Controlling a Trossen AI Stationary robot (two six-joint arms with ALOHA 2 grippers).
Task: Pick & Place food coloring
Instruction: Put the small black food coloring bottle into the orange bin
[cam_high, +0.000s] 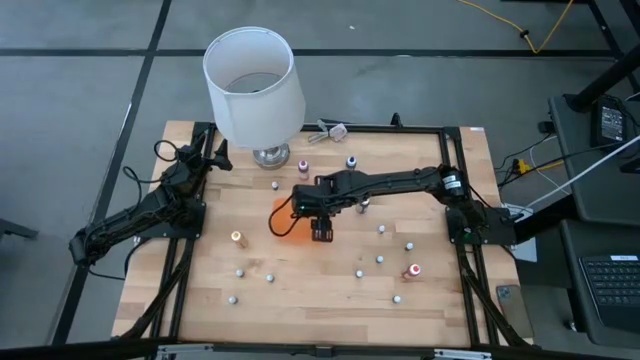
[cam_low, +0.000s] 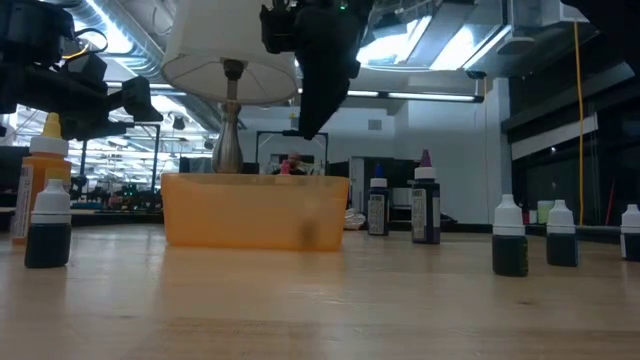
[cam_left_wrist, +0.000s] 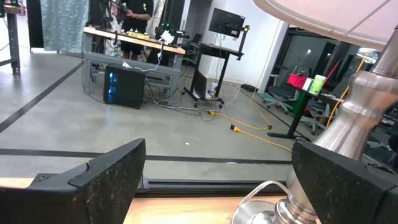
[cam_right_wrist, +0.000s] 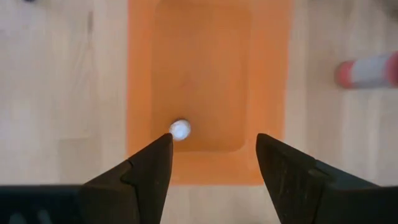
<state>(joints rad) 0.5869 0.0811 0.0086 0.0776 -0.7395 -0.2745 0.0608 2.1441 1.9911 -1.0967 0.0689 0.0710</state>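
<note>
Directly beneath the right gripper (cam_right_wrist: 213, 163), whose fingers stand spread and empty above the orange tray (cam_right_wrist: 270, 93), one white-capped bottle (cam_right_wrist: 180, 129) sits inside that tray, while the left gripper (cam_left_wrist: 214, 180) waits spread wide near the lamp (cam_high: 254, 85).

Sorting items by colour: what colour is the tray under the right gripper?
Orange tray, seen best in the right wrist view, below the right gripper.

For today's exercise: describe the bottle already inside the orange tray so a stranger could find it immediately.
Find the white-shaded lamp; just in front of it lies the orange tray. One white-capped bottle stands inside, the only bottle within the tray's walls rather than on bare wood.
</note>
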